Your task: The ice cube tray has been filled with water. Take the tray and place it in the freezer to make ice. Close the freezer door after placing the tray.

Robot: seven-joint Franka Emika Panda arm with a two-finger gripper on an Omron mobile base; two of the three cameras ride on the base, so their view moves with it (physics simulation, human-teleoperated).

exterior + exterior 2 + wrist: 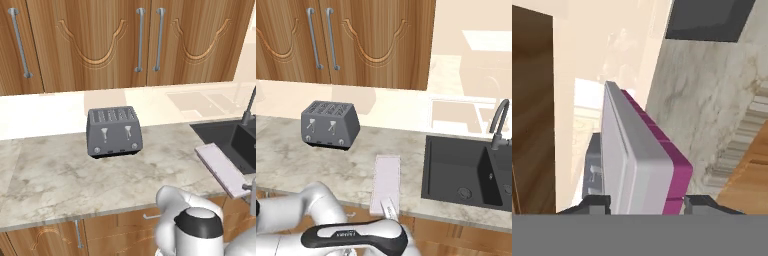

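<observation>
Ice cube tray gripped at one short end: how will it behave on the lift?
The ice cube tray is long and thin, clamped at its near end by the pincer, so the far end will probably droop or swing. It looks rigid. It would likely twist in the grip if tilted.

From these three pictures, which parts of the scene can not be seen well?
- Near end of the ice cube tray: right base view, hidden by the arm.
- Tray's water compartments: hand view, tray seen edge-on.
- Gripper fingertips: hand view, cut off at the bottom.
- Sink: right base view, cut by the right edge.
</observation>
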